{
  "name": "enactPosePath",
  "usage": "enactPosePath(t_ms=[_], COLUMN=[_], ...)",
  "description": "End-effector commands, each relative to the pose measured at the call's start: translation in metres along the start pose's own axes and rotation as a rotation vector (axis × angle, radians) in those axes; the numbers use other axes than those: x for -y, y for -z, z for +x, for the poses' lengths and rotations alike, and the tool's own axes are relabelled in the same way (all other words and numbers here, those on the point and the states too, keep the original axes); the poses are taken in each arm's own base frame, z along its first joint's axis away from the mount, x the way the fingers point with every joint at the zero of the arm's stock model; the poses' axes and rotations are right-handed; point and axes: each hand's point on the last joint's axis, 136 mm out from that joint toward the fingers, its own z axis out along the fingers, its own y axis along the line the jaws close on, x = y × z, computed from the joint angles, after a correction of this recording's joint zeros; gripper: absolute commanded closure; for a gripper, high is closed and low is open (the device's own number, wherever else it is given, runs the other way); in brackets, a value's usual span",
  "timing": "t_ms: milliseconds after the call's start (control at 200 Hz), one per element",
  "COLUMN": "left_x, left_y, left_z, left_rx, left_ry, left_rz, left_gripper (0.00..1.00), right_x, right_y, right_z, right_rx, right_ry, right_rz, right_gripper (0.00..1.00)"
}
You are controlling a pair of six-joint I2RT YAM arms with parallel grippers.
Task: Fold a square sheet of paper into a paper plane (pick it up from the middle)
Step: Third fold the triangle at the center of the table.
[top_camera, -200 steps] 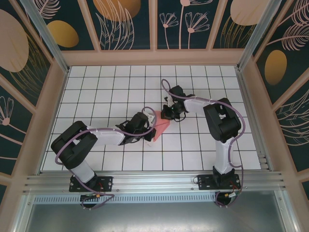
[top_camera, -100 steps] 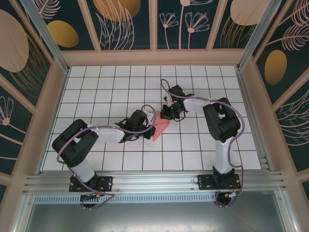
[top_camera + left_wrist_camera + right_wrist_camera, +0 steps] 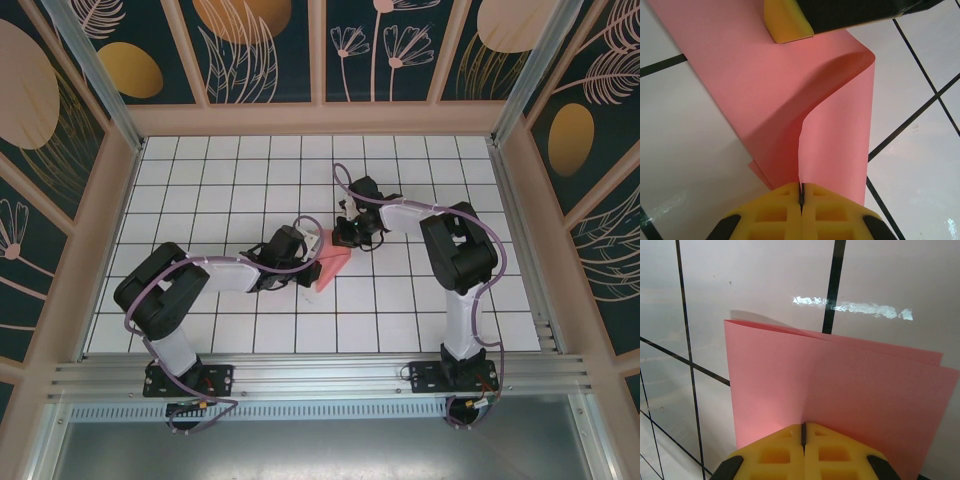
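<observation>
Salmon-pink square sheet of paper (image 3: pixel 333 266) stays clamped in your left gripper (image 3: pixel 801 196), the shut right gripper (image 3: pixel 803 432) pressing down on top of it. Your left elbow has swung inward. The folded edges sit mid-way across the table (image 3: pixel 200 180), free tiles all around.

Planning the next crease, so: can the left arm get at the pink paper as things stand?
Likely yes: the left end effector is shut on the edge of the pink paper, nothing in between. The right end effector rests shut on the paper's flat face, which may limit moves.
</observation>
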Motion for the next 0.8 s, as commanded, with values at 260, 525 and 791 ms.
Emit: enactPosePath(t_ms=[260, 525, 791], left_x=[0.0009, -0.0043, -0.0044], left_y=[-0.0082, -0.0073, -0.0046], left_z=[0.0028, 0.005, 0.0012], left_rx=[-0.019, -0.01, 0.01], left_ry=[-0.002, 0.01, 0.014], left_rz=[0.03, 0.005, 0.001], left_gripper=[1.0, 1.0, 1.0], right_x=[0.0139, 0.0145, 0.018], right_y=[-0.0181, -0.0174, -0.02], right_z=[0.0203, 0.0207, 0.0219], right_rx=[-0.074, -0.075, -0.079], right_ry=[-0.009, -0.009, -0.017], right_rz=[0.056, 0.061, 0.072], right_gripper=[0.95, 0.95, 0.95])
